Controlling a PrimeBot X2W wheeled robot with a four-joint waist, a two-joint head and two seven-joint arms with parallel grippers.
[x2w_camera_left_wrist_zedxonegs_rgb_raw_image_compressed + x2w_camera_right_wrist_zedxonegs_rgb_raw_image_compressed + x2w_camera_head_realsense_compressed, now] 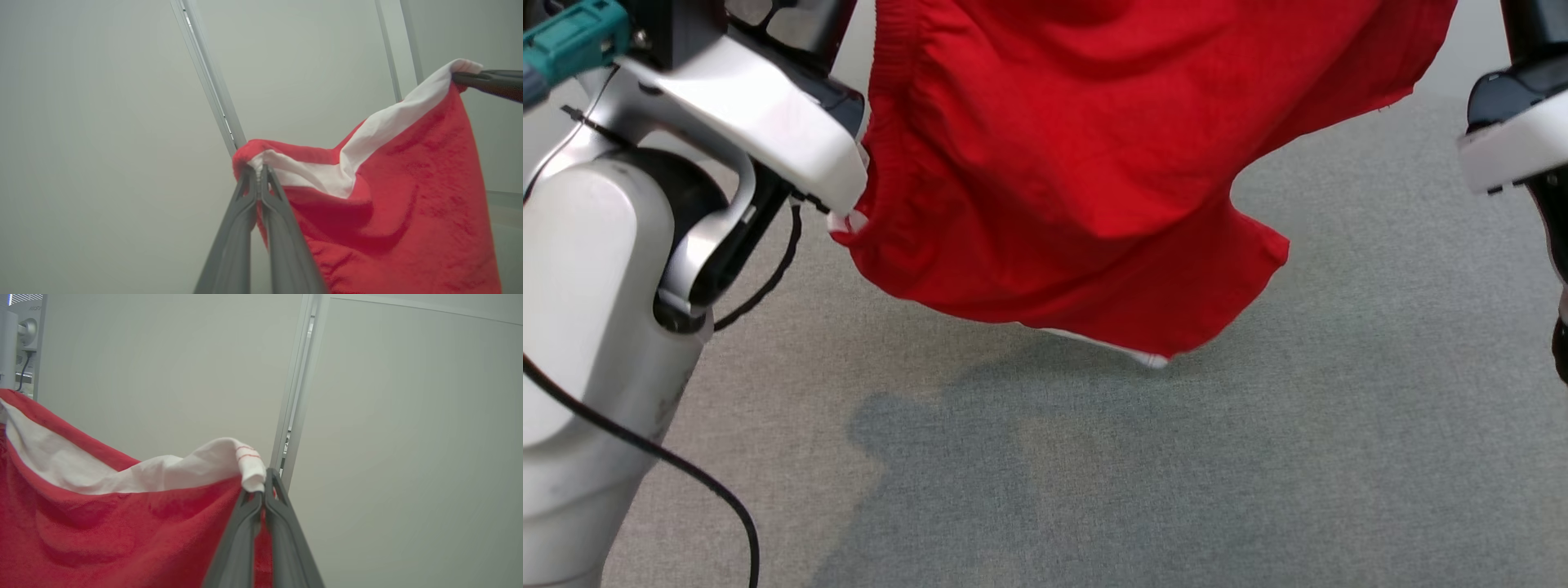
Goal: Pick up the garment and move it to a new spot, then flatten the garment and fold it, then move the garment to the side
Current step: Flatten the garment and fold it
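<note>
Grey carpet [1258, 474] spreads beneath the garment [1078, 163] — its hem hanging clear.

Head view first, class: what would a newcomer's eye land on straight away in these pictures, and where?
The bright red garment dominates, hanging across the top of the head view above the grey carpeted surface, where it casts a shadow. In the wrist views, the left gripper and right gripper each have jaws shut on a corner of its white band.
</note>
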